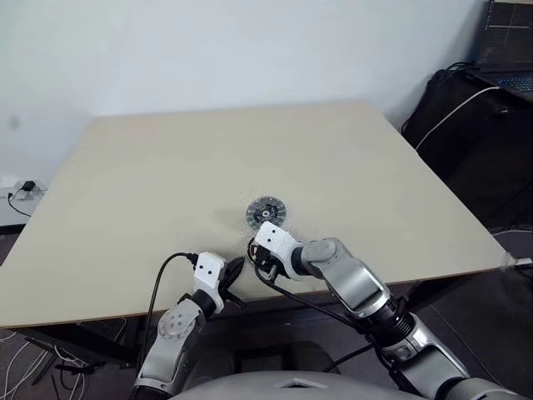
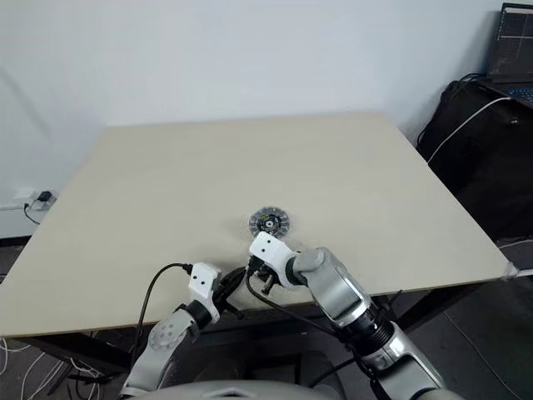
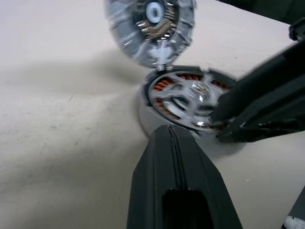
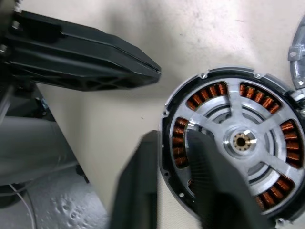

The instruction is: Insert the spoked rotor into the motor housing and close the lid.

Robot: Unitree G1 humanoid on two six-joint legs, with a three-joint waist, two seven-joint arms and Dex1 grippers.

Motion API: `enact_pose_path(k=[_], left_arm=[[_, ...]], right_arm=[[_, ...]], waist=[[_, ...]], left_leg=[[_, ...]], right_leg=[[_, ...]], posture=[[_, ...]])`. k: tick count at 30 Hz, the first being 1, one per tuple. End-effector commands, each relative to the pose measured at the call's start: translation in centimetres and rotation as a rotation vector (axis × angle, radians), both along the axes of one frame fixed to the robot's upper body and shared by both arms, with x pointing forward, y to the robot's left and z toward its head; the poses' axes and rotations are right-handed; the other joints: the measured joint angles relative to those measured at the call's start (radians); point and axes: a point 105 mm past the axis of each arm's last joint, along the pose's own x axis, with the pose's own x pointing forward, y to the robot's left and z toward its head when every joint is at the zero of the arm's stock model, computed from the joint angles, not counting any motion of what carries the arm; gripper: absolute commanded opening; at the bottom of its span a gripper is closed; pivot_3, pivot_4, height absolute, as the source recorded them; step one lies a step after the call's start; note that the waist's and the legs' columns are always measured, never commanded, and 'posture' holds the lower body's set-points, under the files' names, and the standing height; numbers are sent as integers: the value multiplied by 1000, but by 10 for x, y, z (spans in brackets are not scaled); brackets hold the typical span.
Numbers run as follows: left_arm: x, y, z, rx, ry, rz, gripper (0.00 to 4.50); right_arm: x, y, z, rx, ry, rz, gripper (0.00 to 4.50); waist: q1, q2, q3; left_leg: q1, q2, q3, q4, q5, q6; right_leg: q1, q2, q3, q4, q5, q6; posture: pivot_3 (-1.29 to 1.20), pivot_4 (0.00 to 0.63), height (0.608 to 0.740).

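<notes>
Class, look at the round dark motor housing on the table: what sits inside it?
Inside the round dark motor housing sits the silvery spoked rotor, with copper windings showing between its spokes. The housing's floor beneath is covered.

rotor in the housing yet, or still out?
In. The rotor sits inside the housing, spokes over the copper windings; the lid lies beside it, off.

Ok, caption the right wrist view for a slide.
Spoked rotor seated in motor housing; right pincer straddles its rim.
</notes>
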Motion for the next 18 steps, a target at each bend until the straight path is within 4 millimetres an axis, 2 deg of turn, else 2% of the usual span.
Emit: enact_pose_path(k=[1,5,8,12,15,18], left_arm=[[4,1,6,-6,-29,-3,0],[4,1,6,-5,-28,-3,0],[4,1,6,-6,-28,-3,0],[5,0,6,-7,-30,-5,0],[5,0,7,-8,-30,-5,0],[6,0,7,-10,-30,-3,0]], right_arm=[[6,9,22,34,-90,62,2115],[6,7,37,32,-122,129,2115],[2,1,47,-18,-183,280,2115],[-8,-20,38,-183,-188,503,2115],[-7,-31,31,-277,-187,576,2115],[-2,-33,28,-306,-180,604,2115]], waist=[[0,0,0],[0,0,0],[0,0,0],[1,-2,1],[-1,-3,2],[0,-3,2]], left_leg=[[0,0,0,0,0,0],[0,0,0,0,0,0],[0,0,-1,0,0,0],[0,0,-2,0,0,0],[0,0,-2,0,0,0],[0,1,-2,0,0,0]], right_leg=[[0,0,0,0,0,0],[0,0,0,0,0,0],[0,0,-1,-1,0,0],[1,0,-3,-3,0,0],[2,0,-3,-3,0,0],[1,0,-2,-2,0,0]], posture=[[0,0,740],[0,0,740],[0,0,740],[0,0,740],[0,0,740],[0,0,740]])
